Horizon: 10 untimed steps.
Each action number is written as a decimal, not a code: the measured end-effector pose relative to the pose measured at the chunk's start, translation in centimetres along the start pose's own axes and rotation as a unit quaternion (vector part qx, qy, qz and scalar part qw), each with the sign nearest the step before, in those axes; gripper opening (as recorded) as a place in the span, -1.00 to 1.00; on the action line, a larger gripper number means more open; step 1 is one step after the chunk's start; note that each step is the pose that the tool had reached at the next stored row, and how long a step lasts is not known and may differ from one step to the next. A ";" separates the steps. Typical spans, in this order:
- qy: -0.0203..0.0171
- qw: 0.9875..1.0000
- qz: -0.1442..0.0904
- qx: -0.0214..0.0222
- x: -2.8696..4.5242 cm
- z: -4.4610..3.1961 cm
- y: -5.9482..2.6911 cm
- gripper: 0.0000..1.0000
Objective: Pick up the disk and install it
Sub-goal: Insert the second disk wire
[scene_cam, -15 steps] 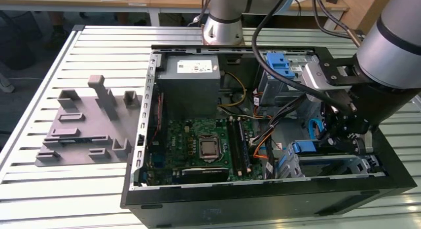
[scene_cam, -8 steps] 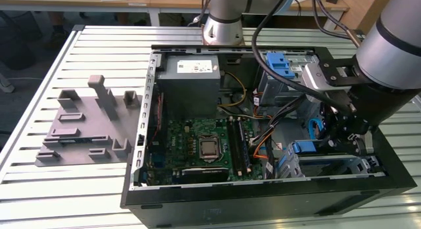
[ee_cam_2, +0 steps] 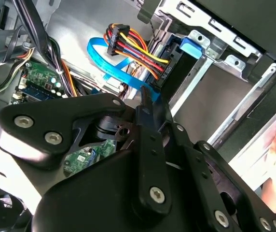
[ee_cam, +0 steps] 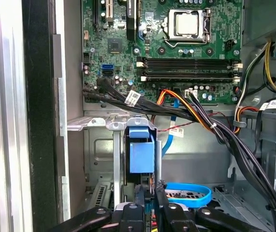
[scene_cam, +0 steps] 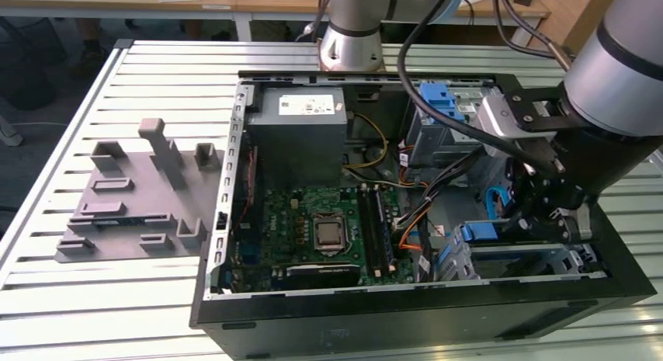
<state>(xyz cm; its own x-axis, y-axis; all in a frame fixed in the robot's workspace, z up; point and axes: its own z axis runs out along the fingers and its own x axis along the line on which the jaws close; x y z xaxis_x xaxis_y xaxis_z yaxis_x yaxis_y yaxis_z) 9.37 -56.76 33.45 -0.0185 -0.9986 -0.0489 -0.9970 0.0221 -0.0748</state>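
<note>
Exterior view, from its left to its right: a grey plastic fixture lies on the slatted table. Beside it stands the open computer case, with the green circuit board on its floor. At the case's right end the arm reaches down into the drive bay, where the disk shows by its blue frame.

In the first wrist view the disk stands on edge between the bay's metal rails, blue tab facing the camera. The gripper sits just beside its near end, next to a looped blue cable. Its fingers are drawn close together with only a narrow gap; I cannot tell whether they pinch anything.

The pick-up does not look done, and the disk appears to be in its bay. Whether it is fully pushed home and latched is not clear.
</note>
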 end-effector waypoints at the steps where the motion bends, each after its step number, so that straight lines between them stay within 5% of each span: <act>1: 0.000 1.000 0.000 0.000 0.00 -0.09 -0.01 -0.54; 10: 0.000 1.000 0.000 0.000 -0.04 -0.76 -0.06 -0.54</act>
<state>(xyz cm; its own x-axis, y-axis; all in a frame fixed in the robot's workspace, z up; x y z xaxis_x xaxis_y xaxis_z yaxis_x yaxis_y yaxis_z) 9.37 -56.76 34.21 -0.0184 -0.9986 -0.0488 -0.9970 0.0221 -0.0746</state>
